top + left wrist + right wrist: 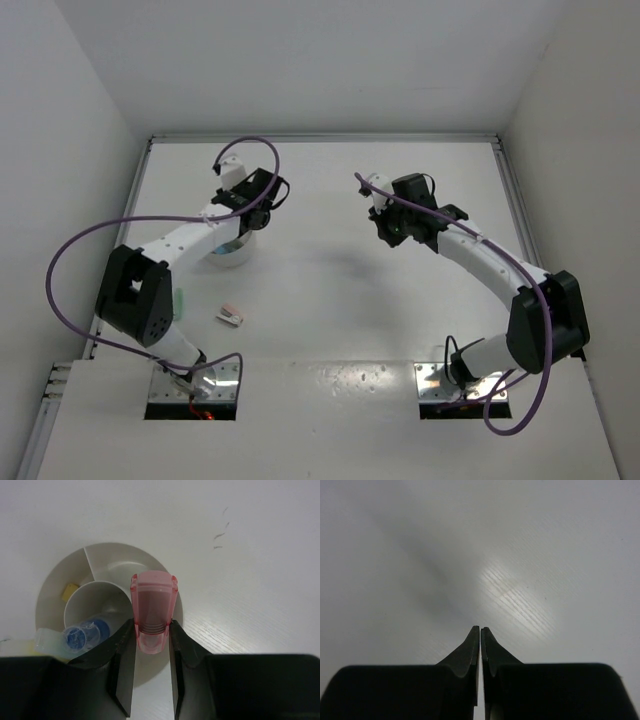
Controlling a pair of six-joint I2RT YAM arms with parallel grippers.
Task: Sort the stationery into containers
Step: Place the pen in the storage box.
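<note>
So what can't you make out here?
Left wrist view: the left gripper and the translucent pink plastic piece it holds cover the near compartments of the white round divided bowl; a pale bluish item is cut off by the gripper body.
Top view: the left arm covers most of the bowl; a green item beside it is half hidden, too small to identify.

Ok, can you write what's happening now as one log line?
left gripper: shut on pink highlighter-like stick, over divided bowl | right gripper: shut, empty, over table | pink-white stapler-like piece: on table, unsorted
</note>
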